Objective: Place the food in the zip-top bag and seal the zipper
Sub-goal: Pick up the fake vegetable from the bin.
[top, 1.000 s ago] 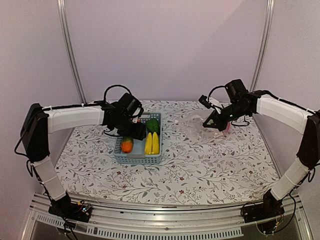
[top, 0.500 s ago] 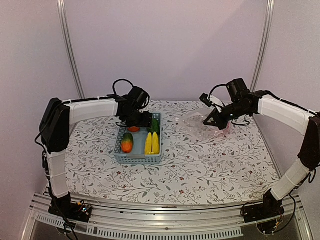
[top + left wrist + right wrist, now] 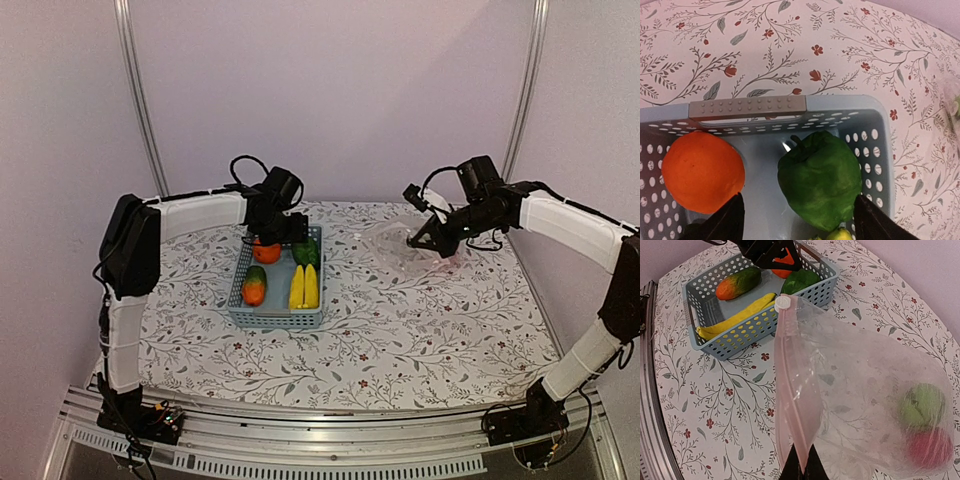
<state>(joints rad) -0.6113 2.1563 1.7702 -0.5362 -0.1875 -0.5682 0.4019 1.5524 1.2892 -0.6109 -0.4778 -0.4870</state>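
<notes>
Left hand (image 3: 270,238) shifted back, partly covering the orange (image 3: 702,172).

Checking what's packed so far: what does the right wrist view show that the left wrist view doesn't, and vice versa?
Right wrist only: most of the zip-top bag, already holding a green piece and a red piece, its zipper pinched by the right gripper; also most of the bananas. Left wrist only: the orange unobstructed. Both: the basket and the green pepper.
</notes>
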